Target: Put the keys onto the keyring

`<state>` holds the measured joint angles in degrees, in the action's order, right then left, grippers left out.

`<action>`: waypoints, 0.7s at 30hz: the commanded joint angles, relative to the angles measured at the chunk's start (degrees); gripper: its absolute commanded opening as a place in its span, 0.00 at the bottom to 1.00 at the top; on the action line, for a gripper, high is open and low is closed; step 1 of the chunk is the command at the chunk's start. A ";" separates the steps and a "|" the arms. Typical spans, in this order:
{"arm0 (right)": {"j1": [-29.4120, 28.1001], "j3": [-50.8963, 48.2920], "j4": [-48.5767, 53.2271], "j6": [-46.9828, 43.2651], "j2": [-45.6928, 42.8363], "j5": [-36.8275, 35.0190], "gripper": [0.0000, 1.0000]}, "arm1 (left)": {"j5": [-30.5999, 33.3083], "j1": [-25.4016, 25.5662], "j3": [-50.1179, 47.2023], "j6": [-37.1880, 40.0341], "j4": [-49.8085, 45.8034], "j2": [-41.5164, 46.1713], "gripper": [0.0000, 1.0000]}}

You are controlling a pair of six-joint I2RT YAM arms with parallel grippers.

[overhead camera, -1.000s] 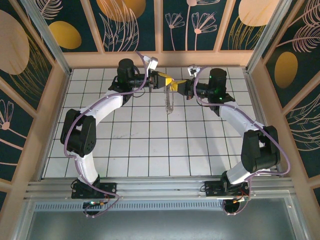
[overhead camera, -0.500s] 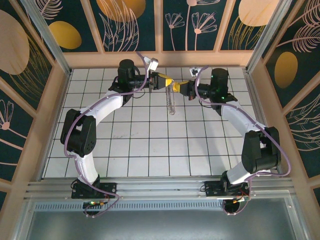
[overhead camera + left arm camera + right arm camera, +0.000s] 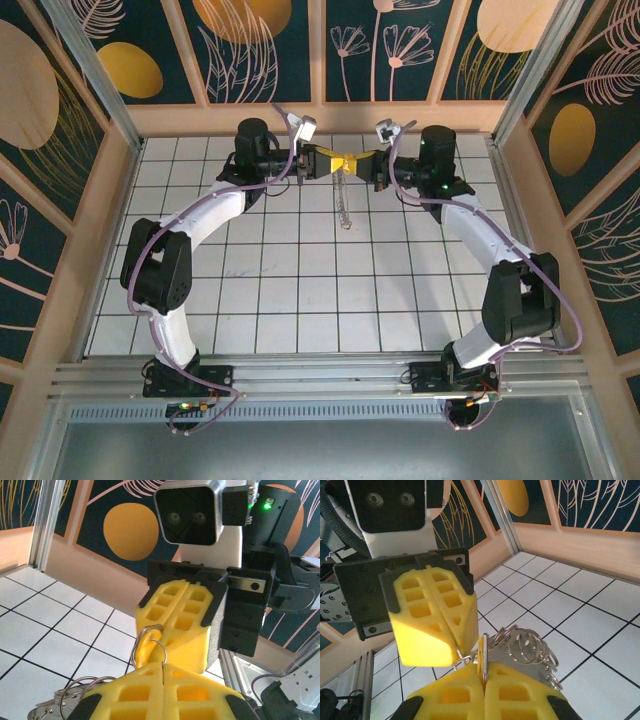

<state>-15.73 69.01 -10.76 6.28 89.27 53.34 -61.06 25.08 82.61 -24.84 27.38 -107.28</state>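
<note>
High over the far tiles my two grippers meet tip to tip. My left gripper [image 3: 330, 161] [image 3: 163, 669] is shut on a thin wire coil of the keyring [image 3: 164, 647]. The rest of the keyring [image 3: 344, 205] hangs below as a silvery beaded strand, and its bunched loops [image 3: 532, 645] dangle beside the fingers. My right gripper [image 3: 363, 160] [image 3: 483, 672] is shut on the key [image 3: 482, 652], edge-on between its yellow fingertips. The key's yellow-orange head [image 3: 145, 652] sits inside the wire coil. The key's blade is hidden in the right fingers [image 3: 175, 612].
The white tiled floor [image 3: 300, 280] lies well below both grippers. A wooden rail and patterned back wall [image 3: 320, 115] stand just behind them. Aluminium posts [image 3: 95, 70] frame the corners.
My right gripper has moved up and left, so its tips now touch the left gripper's tips. The hanging keyring has swung and now hangs as a narrower strand. The left gripper has hardly moved.
</note>
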 commanded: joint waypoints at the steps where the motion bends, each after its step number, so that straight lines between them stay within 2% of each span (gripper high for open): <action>1: -1.24 2.16 1.30 -1.77 1.26 0.14 0.00 | -1.43 0.33 0.10 0.57 1.89 1.95 0.00; 12: 1.93 -3.02 -0.45 -1.29 -1.40 -0.97 0.00 | -1.27 0.33 -0.16 0.67 1.85 2.07 0.00; 21: 2.16 -3.62 -1.46 -0.31 -1.99 0.26 0.00 | -1.26 0.32 -0.08 0.67 1.77 1.85 0.00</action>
<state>-14.33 65.91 -10.52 5.21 89.17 53.93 -60.05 25.10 82.52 -24.84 26.76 -107.28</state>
